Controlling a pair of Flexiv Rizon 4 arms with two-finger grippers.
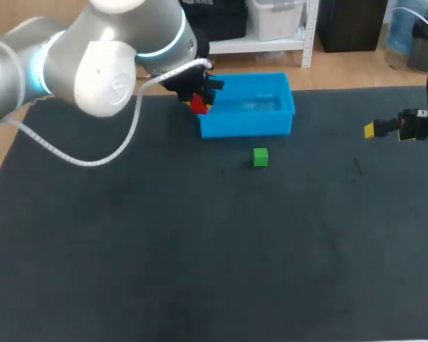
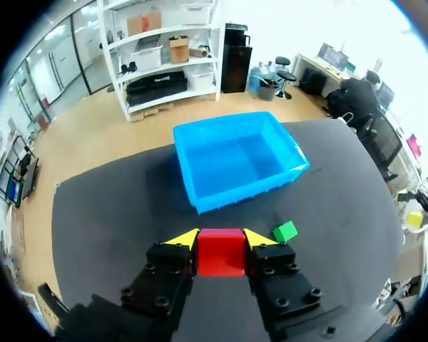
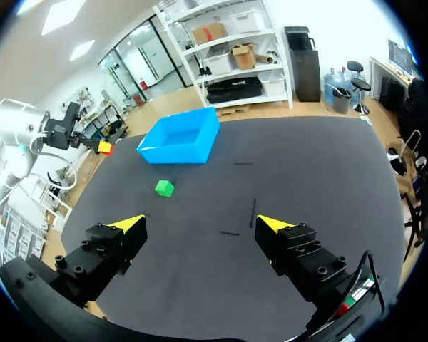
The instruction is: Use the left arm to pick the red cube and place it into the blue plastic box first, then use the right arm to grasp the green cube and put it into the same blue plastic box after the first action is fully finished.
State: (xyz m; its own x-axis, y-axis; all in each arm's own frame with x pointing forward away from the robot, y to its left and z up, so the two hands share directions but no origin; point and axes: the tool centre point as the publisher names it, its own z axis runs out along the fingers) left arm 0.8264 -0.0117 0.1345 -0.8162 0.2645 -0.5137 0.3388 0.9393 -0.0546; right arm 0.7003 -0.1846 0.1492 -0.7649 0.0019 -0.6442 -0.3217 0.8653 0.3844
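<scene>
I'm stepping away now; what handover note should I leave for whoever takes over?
left gripper: jaws shut on red cube, at the left end of the blue box, not yet inside.
right gripper: jaws open, empty, near the right edge of the table.
green cube: on the table, in front of the box.
Done: red cube picked. Left: drop it in, then right gripper boxes the green cube.

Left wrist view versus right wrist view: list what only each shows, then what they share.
Left wrist only: both fingers of the left end effector pressed on the red cube from two sides. Right wrist only: the left arm with its silver body. Shared: red cube, blue box, green cube.
</scene>
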